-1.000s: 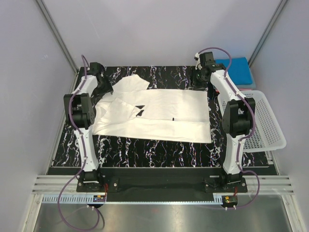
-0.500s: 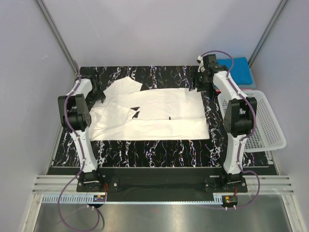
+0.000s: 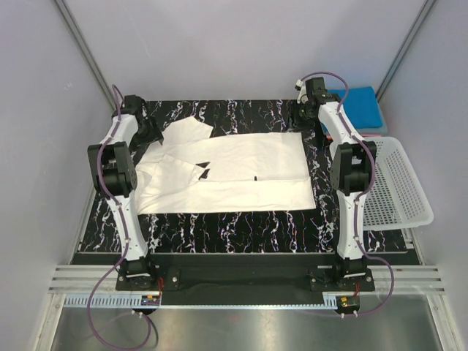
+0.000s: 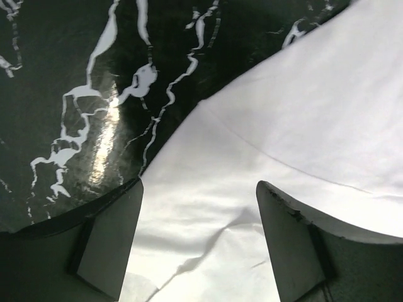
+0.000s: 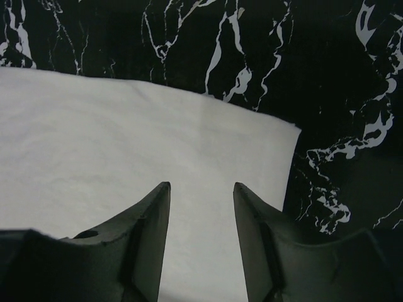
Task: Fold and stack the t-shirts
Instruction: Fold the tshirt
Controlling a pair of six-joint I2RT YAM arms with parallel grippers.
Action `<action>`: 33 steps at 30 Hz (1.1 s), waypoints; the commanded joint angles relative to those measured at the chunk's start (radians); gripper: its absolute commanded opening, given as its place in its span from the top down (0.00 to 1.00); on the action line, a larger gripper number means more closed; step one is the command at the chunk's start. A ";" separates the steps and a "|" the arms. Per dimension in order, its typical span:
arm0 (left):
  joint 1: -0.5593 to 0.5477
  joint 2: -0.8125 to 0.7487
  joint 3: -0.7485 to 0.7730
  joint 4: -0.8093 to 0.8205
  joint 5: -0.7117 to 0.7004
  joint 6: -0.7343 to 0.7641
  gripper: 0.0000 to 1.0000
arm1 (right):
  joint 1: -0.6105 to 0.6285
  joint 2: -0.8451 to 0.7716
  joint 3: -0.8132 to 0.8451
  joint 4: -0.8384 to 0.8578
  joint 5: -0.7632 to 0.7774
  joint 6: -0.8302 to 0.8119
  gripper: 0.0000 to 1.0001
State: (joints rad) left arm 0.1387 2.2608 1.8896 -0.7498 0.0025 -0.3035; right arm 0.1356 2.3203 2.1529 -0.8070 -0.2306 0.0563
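A white t-shirt (image 3: 234,172) lies on the black marble table (image 3: 241,219) with its front side folded in, collar to the left, hem to the right. One sleeve (image 3: 186,131) points toward the back. My left gripper (image 3: 150,135) hovers at the shirt's far left by that sleeve. In the left wrist view the left gripper (image 4: 199,184) stands open over white cloth (image 4: 302,126), nothing between its fingers (image 4: 110,242). My right gripper (image 3: 298,118) is at the shirt's far right corner. In the right wrist view the right gripper (image 5: 201,185) is open above the hem corner (image 5: 126,145). A folded blue t-shirt (image 3: 362,106) lies at the back right.
A white lattice basket (image 3: 398,183) sits on the table's right side, next to the right arm. Grey walls with metal posts close in the back and both sides. Bare marble (image 4: 75,94) shows left of the sleeve and right of the hem (image 5: 352,126).
The shirt has slid slightly left and its sleeve lies flatter. The left gripper moved toward the back left and opened wider. The right gripper shifted over the hem corner.
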 commanded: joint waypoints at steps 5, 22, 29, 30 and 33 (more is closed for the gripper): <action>-0.008 -0.032 0.003 0.145 0.001 0.113 0.19 | -0.079 0.126 0.188 -0.060 -0.147 -0.052 0.46; 0.045 0.203 0.269 0.036 0.214 0.196 0.34 | -0.128 0.309 0.383 -0.156 -0.220 -0.148 0.44; 0.047 0.209 0.263 0.061 0.300 0.210 0.48 | -0.129 0.338 0.375 -0.155 -0.208 -0.173 0.44; 0.047 0.213 0.261 0.063 0.315 0.214 0.50 | -0.131 0.337 0.369 -0.150 -0.208 -0.174 0.44; 0.047 0.221 0.261 0.063 0.326 0.214 0.56 | -0.131 0.333 0.338 -0.123 -0.208 -0.176 0.44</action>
State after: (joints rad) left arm 0.1871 2.4546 2.1204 -0.6968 0.2626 -0.1051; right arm 0.0063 2.6591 2.4924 -0.9489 -0.4294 -0.0940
